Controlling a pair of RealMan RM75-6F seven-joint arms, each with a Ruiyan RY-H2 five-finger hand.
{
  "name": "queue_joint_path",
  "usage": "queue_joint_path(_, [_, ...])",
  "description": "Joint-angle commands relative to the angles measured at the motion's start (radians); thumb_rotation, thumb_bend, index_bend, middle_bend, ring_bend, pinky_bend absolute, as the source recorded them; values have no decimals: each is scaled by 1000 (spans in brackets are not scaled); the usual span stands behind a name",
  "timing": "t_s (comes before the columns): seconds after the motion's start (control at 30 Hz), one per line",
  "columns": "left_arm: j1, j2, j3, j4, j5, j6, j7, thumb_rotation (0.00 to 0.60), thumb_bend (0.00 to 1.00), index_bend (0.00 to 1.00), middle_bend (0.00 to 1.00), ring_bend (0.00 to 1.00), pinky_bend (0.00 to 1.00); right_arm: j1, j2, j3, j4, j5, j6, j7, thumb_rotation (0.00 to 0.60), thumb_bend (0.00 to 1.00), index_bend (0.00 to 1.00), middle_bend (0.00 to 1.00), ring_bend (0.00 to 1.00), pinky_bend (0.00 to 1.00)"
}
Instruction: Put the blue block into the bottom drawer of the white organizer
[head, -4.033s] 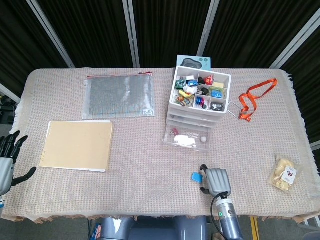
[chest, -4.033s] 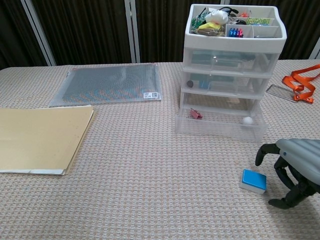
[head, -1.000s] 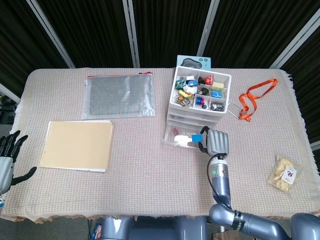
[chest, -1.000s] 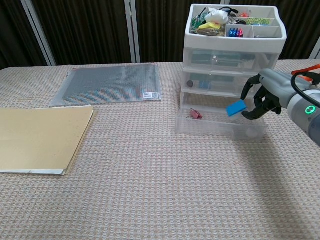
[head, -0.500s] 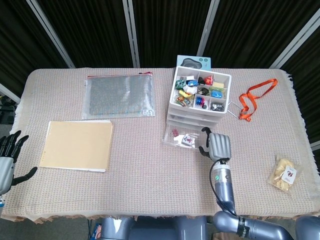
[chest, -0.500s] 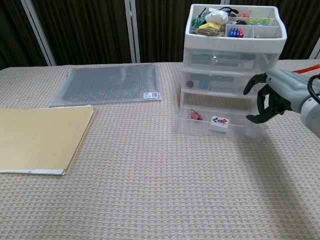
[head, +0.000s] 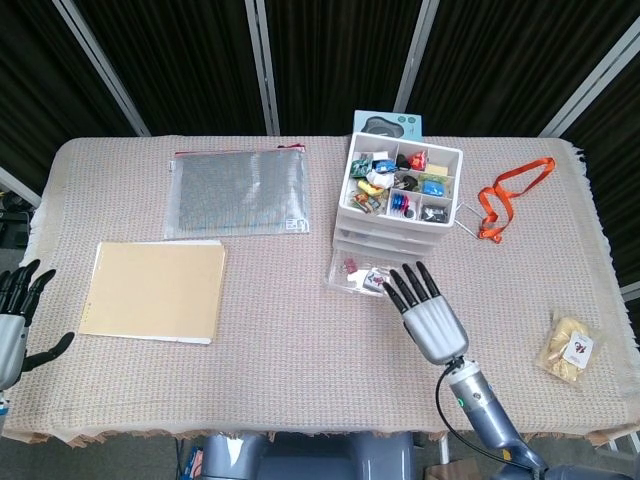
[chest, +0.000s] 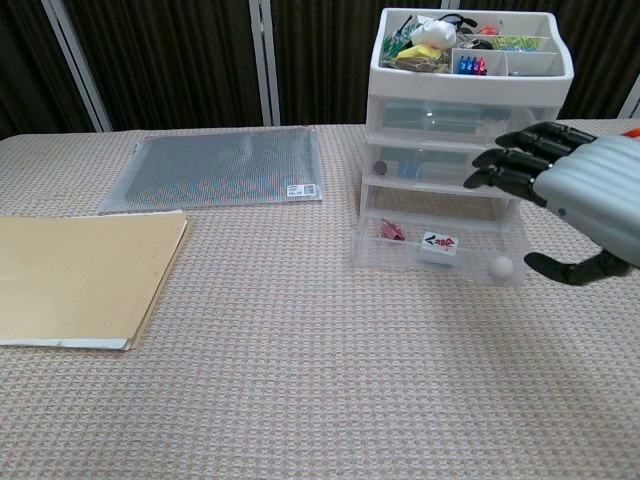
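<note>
Judging from centre frame, we take the drop as done, since the blue block lies label-up in the open bottom drawer of the white organizer, our right hand spread and empty; shutting remains.

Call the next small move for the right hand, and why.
Probably bring the right hand to the front of the bottom drawer and push it shut. The block already lies inside that pulled-out drawer of the white organizer, showing a white labelled face, and the hand is open and empty, fingers stretched out above the drawer's right end.
</note>
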Motion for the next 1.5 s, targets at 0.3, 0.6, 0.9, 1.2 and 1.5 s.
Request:
queue_joint_path(0.3, [2, -7, -3, 11, 10, 15, -36, 600, 241, 101, 0, 0, 0, 31, -12, -122, 257, -265, -43, -223, 600, 375, 149, 74, 0, 28])
queue_joint_path(0.6, [2, -6, -4, 13, 12, 17, -45, 600, 240, 100, 0, 0, 0, 67, -73, -69, 307, -254, -175, -380, 600, 374, 177, 73, 0, 24])
queue_joint_path(0.9, [0, -3, -4, 11, 8, 10, -52, 600, 239, 100, 0, 0, 0, 73, -116, -22, 349, -216, -232, -446, 600, 373, 199, 73, 0, 23])
queue_joint_path(1.2, [0, -2, -4, 8, 5, 9, -53, 600, 240, 100, 0, 0, 0, 81, -148, 9, 402, -185, -273, -494, 600, 375, 215, 74, 0, 21])
queue_joint_path(1.5, [-1, -1, -5, 5, 1, 5, -54, 600, 239, 101, 0, 0, 0, 73, -190, 46, 463, -139, -277, -520, 600, 375, 221, 79, 0, 21])
